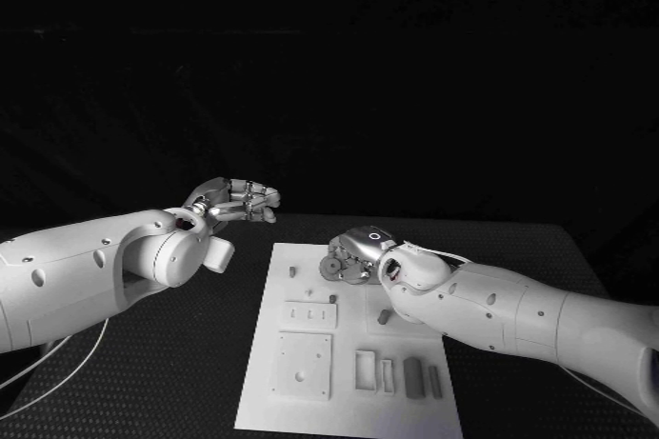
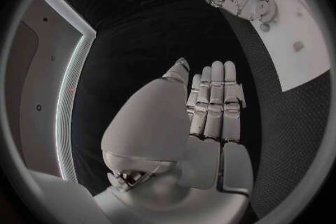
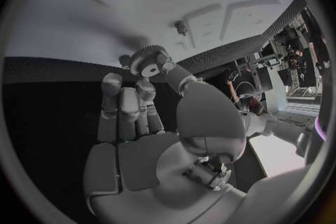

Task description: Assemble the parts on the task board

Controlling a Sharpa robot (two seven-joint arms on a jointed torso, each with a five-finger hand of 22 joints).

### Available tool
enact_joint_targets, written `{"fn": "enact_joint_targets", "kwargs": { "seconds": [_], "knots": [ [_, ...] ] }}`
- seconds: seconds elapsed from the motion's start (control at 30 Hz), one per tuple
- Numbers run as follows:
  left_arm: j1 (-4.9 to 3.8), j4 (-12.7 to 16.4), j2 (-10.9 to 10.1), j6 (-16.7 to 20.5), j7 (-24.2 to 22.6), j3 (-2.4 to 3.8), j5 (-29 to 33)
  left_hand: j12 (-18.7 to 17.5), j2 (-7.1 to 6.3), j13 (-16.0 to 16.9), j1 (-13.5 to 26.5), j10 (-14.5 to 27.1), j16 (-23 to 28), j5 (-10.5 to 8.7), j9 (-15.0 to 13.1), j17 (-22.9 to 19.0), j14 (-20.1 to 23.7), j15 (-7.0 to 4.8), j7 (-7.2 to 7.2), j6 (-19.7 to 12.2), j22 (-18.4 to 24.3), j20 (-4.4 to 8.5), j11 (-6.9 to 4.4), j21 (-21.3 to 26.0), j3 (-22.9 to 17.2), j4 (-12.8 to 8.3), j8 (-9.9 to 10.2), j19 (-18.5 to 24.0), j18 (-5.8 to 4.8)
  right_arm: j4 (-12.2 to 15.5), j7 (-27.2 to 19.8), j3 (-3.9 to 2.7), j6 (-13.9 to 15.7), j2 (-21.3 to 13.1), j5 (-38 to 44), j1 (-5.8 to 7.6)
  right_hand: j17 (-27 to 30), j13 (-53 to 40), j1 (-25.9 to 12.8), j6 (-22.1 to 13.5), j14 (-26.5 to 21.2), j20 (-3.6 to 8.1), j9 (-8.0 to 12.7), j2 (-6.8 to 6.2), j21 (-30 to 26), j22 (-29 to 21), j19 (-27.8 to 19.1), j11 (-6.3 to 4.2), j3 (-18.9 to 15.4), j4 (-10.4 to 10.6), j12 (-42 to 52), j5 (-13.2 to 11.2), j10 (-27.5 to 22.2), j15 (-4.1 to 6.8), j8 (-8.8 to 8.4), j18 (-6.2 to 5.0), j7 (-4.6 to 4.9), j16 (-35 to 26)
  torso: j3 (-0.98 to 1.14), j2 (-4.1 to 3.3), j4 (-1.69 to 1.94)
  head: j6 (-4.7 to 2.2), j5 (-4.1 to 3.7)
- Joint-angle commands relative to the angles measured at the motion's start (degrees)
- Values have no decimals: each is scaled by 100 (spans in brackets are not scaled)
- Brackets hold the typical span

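Nearest you, the right hand (image 1: 360,258) hovers over the task board's (image 1: 282,401) far end, its fingers (image 3: 168,67) pinching a toothed gear (image 3: 147,60), a small peg (image 3: 181,27) just beyond; farther left, the left hand (image 1: 236,199) waits empty, fingers pressed together above the counter (image 1: 179,363).

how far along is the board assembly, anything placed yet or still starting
Early, by the look of it. Done: I cannot tell that any part is seated. In hand: the right hand pinches a small gear over the task board; the left hand is raised off the board's left side, holding nothing. Left: the gear needs placing, and several grey parts lie loose at the board's near end.
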State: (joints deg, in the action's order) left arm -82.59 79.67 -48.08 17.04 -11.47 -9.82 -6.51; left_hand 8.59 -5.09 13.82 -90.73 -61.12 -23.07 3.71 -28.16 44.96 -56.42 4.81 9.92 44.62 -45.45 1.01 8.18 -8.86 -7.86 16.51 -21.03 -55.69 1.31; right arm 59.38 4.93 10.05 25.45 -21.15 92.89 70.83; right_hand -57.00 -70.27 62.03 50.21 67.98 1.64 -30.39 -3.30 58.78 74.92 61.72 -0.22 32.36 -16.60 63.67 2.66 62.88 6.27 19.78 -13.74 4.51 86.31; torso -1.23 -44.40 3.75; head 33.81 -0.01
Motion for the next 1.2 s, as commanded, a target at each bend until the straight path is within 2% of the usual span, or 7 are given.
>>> {"fn": "enact_joint_targets", "kwargs": {
  "seconds": [0.03,0.17,0.37,0.63,1.2],
  "knots": [
    [-9,1,30,-9,-70,6,-22,-24,-41,8,21,-5,21,-33,-9,6,-27,0,17,-6,-7,-6,20,33,30,1,39,-47,74,-60,89,0,100,67,183,-1,20,11,0,631,-19,19,-69,-66,33,88,8,-26,34,11,19,6,19,17,-16,-126,134,-18,-4,-4,9,-4,-20],
    [-9,-1,32,-10,-67,6,-23,-25,-41,8,20,-5,23,-33,-10,8,-27,0,17,-6,-8,-6,20,34,29,0,40,-48,75,-134,138,0,60,140,239,-2,35,19,-4,621,-23,20,-67,-72,33,87,9,-22,39,13,19,7,19,14,-25,-126,138,-23,-3,-5,15,-8,-54],
    [-9,-11,50,-9,-68,6,-23,-27,-41,10,20,-6,25,-33,-11,9,-27,0,17,-5,-9,-6,20,36,30,1,41,-48,74,-241,136,0,15,245,251,-8,50,26,-12,613,-30,21,-67,-83,31,85,8,-18,40,14,18,7,17,11,-33,-126,142,-28,-6,-3,13,2,-27],
    [-10,-17,75,-11,-67,7,-23,-29,-41,11,20,-6,28,-33,-13,11,-28,0,16,-5,-10,-6,20,39,30,1,43,-49,74,-379,185,1,-69,337,306,-22,84,39,-25,597,-48,20,-65,-96,25,82,4,-11,45,16,17,6,12,4,-47,-126,149,-37,-7,-2,8,6,-29],
    [-14,-12,72,-10,-66,7,-23,-34,-41,15,22,-8,33,-33,-18,16,-29,0,17,-4,-14,-7,21,45,31,2,47,-51,74,-457,261,11,-225,404,468,-46,154,68,-26,551,-94,17,-61,-170,11,79,-17,10,59,7,19,6,-11,-17,-88,-126,171,-55,-2,3,1,21,-9]
  ]
}}
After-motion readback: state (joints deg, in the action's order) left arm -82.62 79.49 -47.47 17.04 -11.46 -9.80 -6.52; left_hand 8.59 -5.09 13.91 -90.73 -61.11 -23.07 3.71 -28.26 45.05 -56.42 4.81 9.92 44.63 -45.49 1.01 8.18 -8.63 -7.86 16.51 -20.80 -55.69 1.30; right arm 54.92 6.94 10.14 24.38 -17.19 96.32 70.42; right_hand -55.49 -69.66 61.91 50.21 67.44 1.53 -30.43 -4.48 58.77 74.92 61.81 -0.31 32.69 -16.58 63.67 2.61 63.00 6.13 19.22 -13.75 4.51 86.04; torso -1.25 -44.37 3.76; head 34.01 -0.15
